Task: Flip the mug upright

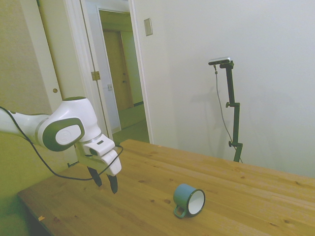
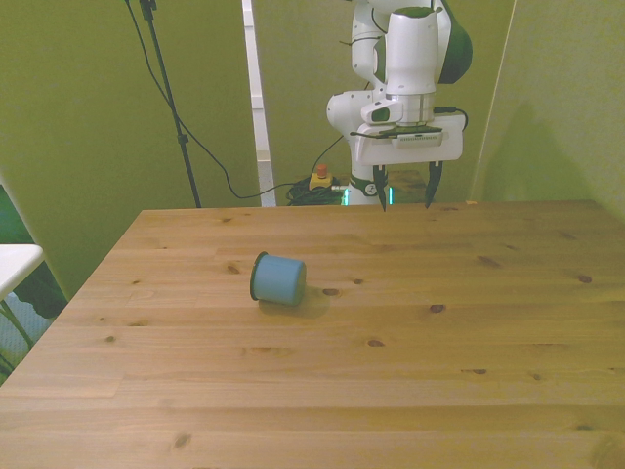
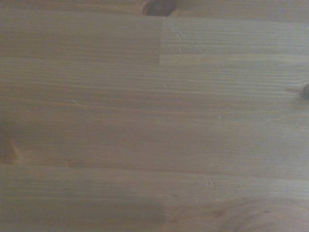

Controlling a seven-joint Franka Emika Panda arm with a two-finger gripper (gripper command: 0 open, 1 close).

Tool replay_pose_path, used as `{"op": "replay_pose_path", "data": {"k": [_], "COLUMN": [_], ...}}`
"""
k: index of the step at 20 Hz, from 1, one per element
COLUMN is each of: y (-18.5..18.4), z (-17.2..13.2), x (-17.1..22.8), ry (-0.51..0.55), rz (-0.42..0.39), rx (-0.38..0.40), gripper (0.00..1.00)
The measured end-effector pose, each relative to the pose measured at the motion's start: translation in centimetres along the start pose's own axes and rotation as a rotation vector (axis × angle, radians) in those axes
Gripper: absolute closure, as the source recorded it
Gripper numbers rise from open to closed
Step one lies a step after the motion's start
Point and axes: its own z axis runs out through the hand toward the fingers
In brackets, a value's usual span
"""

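Mug (image 1: 189, 200) position: lying on its side on the wooden bench (image 2: 410, 371), near the middle of the surface and toward the front view's left. It is not yet upright, so the flip remains to be done.

Orientation: the long axis runs roughly parallel to the bench top. In the side view the white interior and thin dark rim face that camera; in the front view the teal side wall is presented, with the dark rim at its left end, so the mouth points toward the front view's left. The small loop handle sits at the bottom in the side view, touching or nearly touching the wood. This likely acts as a stop against rolling.

Gripper (image 2: 403, 198) position: suspended above the far edge of the bench, well apart from the mug and contacting nothing. The jaws are spread, pointing straight down, with nothing between them. This posture suits an approach not yet begun.

The wrist view shows only bare wood grain; the mug is outside its field.
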Motion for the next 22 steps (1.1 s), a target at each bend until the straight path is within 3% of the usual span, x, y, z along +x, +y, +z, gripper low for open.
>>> {"op": "replay_pose_path", "data": {"k": [4,8,15,19,22], "y": [0.0,0.0,4.3,9.0,9.3], "z": [0.0,-1.8,-6.5,-7.2,-6.6], "x": [0.0,1.7,11.6,17.2,18.6], "ry": [-0.007,0.02,0.084,0.097,0.096], "rz": [-0.001,0.028,0.216,0.325,0.344], "rx": [-0.006,0.026,0.102,0.115,0.103], "gripper": [0.0,0.0,0.0,0.0,0.0]}}
